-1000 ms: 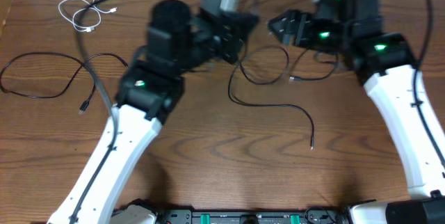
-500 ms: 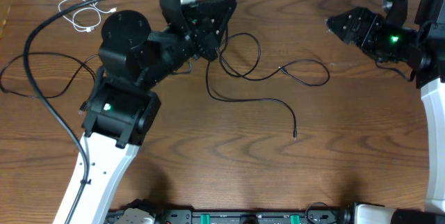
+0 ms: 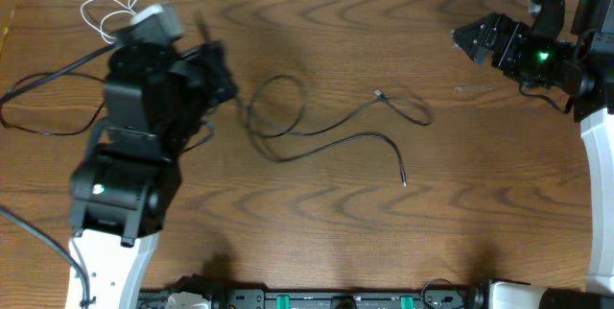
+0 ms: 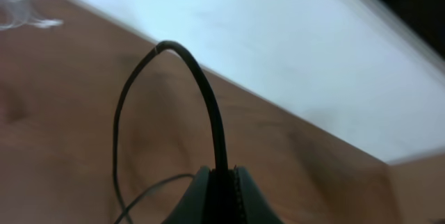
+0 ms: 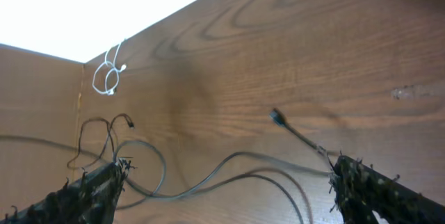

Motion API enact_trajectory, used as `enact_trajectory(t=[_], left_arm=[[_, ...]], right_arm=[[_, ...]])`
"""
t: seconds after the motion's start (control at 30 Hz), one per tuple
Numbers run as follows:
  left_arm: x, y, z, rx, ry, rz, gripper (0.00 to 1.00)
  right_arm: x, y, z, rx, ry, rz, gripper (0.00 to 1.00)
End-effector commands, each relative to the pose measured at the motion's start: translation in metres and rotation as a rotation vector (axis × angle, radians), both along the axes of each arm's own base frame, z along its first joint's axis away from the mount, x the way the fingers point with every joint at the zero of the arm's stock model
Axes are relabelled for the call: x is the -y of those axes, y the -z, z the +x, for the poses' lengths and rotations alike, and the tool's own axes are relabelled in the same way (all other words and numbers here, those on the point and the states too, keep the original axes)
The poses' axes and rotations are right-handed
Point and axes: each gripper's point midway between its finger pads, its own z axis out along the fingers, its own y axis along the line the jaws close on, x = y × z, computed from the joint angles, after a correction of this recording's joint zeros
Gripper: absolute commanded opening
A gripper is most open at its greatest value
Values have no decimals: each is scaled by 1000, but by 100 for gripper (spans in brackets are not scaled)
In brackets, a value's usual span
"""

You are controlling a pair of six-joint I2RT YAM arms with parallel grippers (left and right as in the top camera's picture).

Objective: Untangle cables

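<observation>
A long black cable (image 3: 365,135) lies across the middle of the table, with a loop near my left gripper and two plug ends (image 3: 379,94) to the right. My left gripper (image 3: 221,77) is shut on this cable; in the left wrist view the jaws (image 4: 222,177) pinch it and it arches upward (image 4: 201,85). A short white cable (image 3: 115,11) lies coiled at the back left. Another black cable (image 3: 34,130) lies at the far left, partly hidden by the left arm. My right gripper (image 3: 470,38) is open and empty, raised at the back right; its spread fingers (image 5: 375,189) frame the black cable (image 5: 277,117).
The wooden table (image 3: 317,242) has a raised wooden edge along the left and a white wall behind. The white cable (image 5: 108,78) and the far-left black cable (image 5: 97,137) also show in the right wrist view. The arm bases stand at the front edge.
My left arm has swung left and toward the front, dragging the black cable leftward. My right gripper has pulled away to the right, then held still.
</observation>
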Motion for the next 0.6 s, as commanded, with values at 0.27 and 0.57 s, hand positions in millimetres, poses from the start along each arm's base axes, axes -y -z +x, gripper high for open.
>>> enact_trajectory(t=[0.27,0.57], left_arm=[[-138,52,-44,-271,-530,-66,8],[-202,85,-65,-427,-689,-11,8]], right_arm=[[11,3,-1,-3,35,-58,95],[11,3,-1,-4,35,-59,96]])
